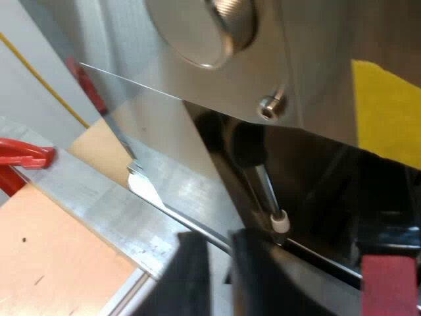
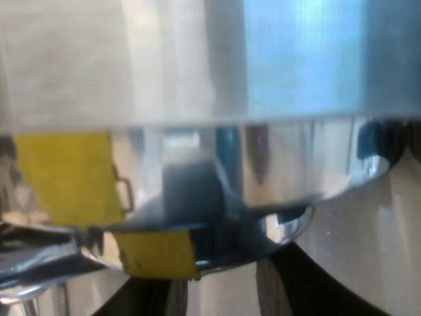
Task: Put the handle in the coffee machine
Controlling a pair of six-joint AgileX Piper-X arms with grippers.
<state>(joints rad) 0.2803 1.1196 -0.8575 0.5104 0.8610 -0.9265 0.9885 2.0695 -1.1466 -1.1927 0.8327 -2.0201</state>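
The metal holder [image 2: 217, 230] is pressed up under the espresso machine [image 2: 197, 59], its round shiny bowl right at the machine's underside. My right gripper [image 2: 223, 293] sits just behind that bowl. In the left wrist view the handle's red end [image 1: 388, 286] shows at the machine's dark front [image 1: 316, 178], below a yellow patch [image 1: 388, 112]. My left gripper [image 1: 220, 273] hovers beside the machine's steam wand [image 1: 266, 191]. Its fingers [image 1: 191, 276] stand close together with nothing between them.
A large ribbed metal knob [image 1: 210, 26] sticks out of the machine's side. The wand ends in a white tip [image 1: 281, 222]. A red clamp [image 1: 23, 158] grips the metal-edged wooden table [image 1: 52, 250]. Yellow tape [image 2: 158, 257] reflects in the holder's bowl.
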